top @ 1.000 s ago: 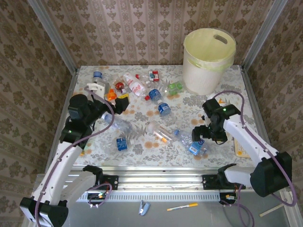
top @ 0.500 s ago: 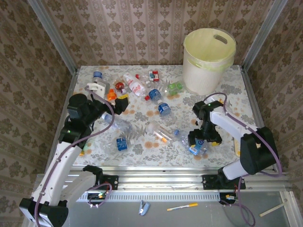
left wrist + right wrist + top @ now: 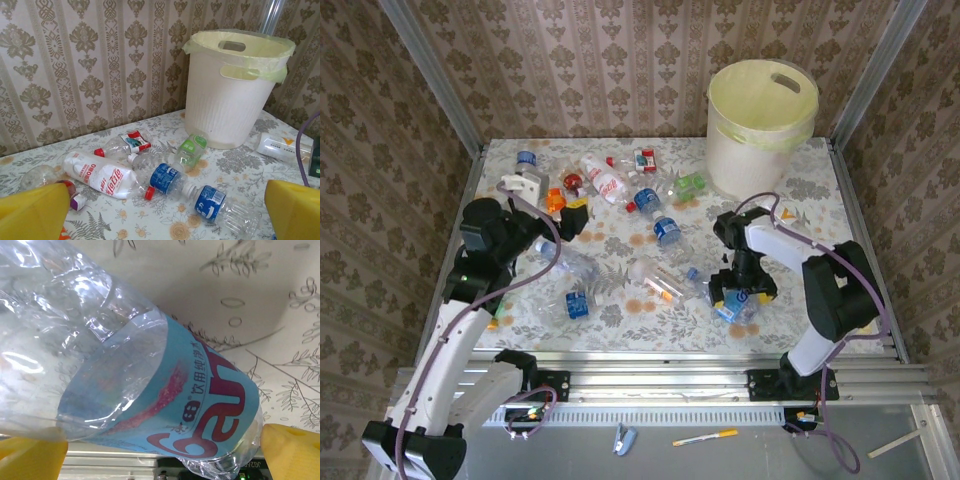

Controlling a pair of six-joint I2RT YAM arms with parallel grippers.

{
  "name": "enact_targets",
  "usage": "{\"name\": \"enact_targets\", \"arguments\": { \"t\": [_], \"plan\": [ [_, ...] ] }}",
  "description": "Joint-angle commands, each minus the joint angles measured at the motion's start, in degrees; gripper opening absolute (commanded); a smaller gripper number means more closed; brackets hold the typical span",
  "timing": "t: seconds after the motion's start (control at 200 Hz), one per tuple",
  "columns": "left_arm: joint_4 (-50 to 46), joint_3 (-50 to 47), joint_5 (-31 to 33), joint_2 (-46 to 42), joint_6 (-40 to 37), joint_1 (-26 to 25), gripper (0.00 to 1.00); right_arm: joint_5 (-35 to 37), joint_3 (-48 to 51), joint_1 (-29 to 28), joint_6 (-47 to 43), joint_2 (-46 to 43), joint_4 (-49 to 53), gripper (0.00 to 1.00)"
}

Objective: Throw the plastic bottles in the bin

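Several clear plastic bottles lie across the flowered table [image 3: 620,255]. My right gripper [image 3: 736,293] is low over a crushed bottle with a light blue label [image 3: 730,309] near the front edge. In the right wrist view that bottle [image 3: 165,405] lies between my wide-apart yellow fingers [image 3: 292,452], and the gripper [image 3: 162,456] is open around it. My left gripper [image 3: 567,215] hovers open at the left. Ahead of its open fingers [image 3: 35,212] lie a white-and-red labelled bottle [image 3: 100,177], two blue-labelled bottles [image 3: 167,178] and a green-labelled one [image 3: 189,150]. The cream bin [image 3: 761,130] stands at the back right.
The patterned walls close the table on three sides. More bottles lie at the back left [image 3: 526,160] and near the front left [image 3: 578,303]. The bin [image 3: 235,85] stands near the right wall, and a pale flat object [image 3: 280,146] lies at the front right of the table. A pen [image 3: 705,437] lies below the table edge.
My right gripper has swung left and come down over the light-blue-labelled bottle near the front edge. The left arm has hardly moved.
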State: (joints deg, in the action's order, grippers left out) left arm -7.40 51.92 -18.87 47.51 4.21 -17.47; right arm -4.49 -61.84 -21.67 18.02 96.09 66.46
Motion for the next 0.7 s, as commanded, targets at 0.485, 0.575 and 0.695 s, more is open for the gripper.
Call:
{"name": "enact_targets", "arguments": {
  "t": [0.485,0.575,0.695],
  "plan": [
    [0.72,1.29,-1.87,0.30,-0.38,2.45,1.00,1.99,-13.74,-0.93,-5.26,6.95,5.81,1.00],
    [0.80,1.13,-1.70,0.25,-0.38,2.45,1.00,1.44,-15.41,-1.01,-6.39,6.61,7.75,1.00],
    [1.23,0.86,-1.65,0.28,-0.03,2.45,1.00,1.67,-17.55,-0.81,-8.89,6.68,9.47,1.00]
  ]
}}
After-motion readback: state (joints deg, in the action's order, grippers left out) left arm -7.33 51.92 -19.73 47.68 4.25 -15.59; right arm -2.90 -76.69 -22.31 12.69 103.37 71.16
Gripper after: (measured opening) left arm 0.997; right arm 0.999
